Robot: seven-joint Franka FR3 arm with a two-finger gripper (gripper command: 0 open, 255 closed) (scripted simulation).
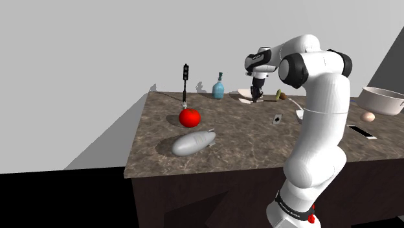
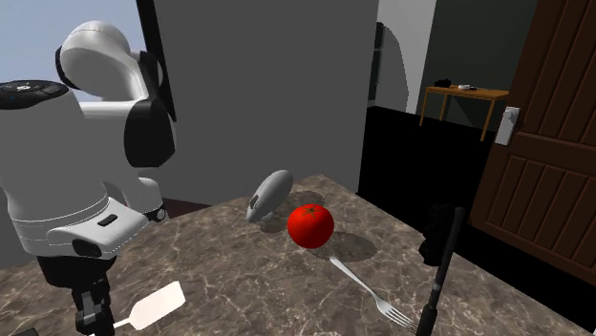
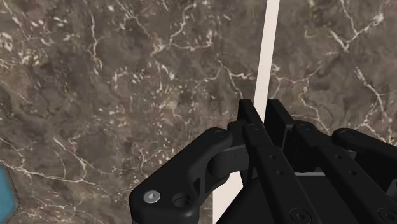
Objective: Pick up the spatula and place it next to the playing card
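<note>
Toward the upper centre of the shoulder view, the white arm bends down over the far part of the brown marbled table (image 1: 246, 146). Its black tool (image 1: 257, 98) hangs low over the surface. The white spatula (image 1: 244, 94) shows at the tool, its pale blade just to the frame's left of the fingers.

In the second exterior view the tool (image 2: 91, 315) stands at the lower left, with the flat blade of the spatula (image 2: 158, 304) just to its right. In the wrist view the tool (image 3: 263, 111) has its two fingers drawn almost together on the narrow white handle of the spatula (image 3: 270, 44), which runs on over the table beyond them. Whether the spatula is clear of the table cannot be told.

The playing card (image 1: 277, 118) lies flat on the table, below and to the right of the tool in the shoulder view, near the spatula but apart from it.

Other items in the shoulder view:
- A red tomato (image 1: 189, 117) sits left of centre.
- A grey oblong object (image 1: 192, 143) lies below the tomato.
- A blue bottle (image 1: 219, 87) stands at the far edge.
- A pale bowl (image 1: 382, 100) with an egg (image 1: 368, 116) beside it is at the right.

In the second exterior view a fork (image 2: 368, 286) lies to the lower right of the tomato.
</note>
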